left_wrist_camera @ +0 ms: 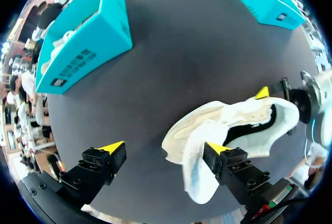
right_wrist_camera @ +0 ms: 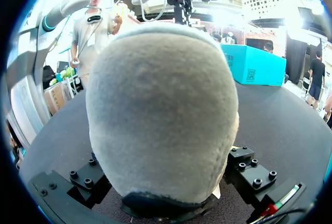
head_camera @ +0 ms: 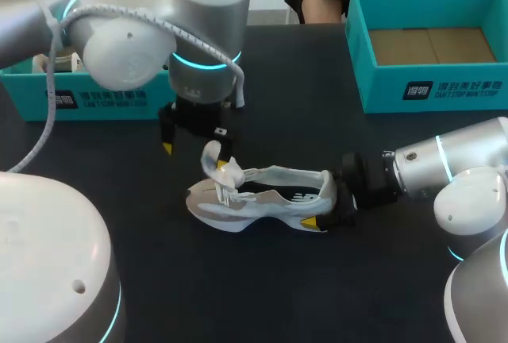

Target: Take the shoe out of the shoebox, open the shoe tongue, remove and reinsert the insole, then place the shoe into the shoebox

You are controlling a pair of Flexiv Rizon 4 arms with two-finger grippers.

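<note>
A white and grey shoe [head_camera: 262, 196] lies on its sole mid-table, toe to the left. Its white tongue [head_camera: 213, 159] is folded up and out. My left gripper [head_camera: 198, 152] hangs open just above the tongue and toe. In the left wrist view the left gripper [left_wrist_camera: 163, 147] stands wide open, and the tongue [left_wrist_camera: 199, 175] rests against one finger [left_wrist_camera: 218, 154] only. My right gripper [head_camera: 329, 208] comes in from the right and is shut on the shoe's heel. The grey heel [right_wrist_camera: 161, 115] fills the right wrist view between the fingers [right_wrist_camera: 249, 172].
A teal shoebox [head_camera: 429, 89] with a bare cardboard floor stands open at the back right. A second teal box [head_camera: 95, 97] with white contents sits at the back left, partly behind my left arm. Dark tabletop [head_camera: 278, 279] stretches in front of the shoe.
</note>
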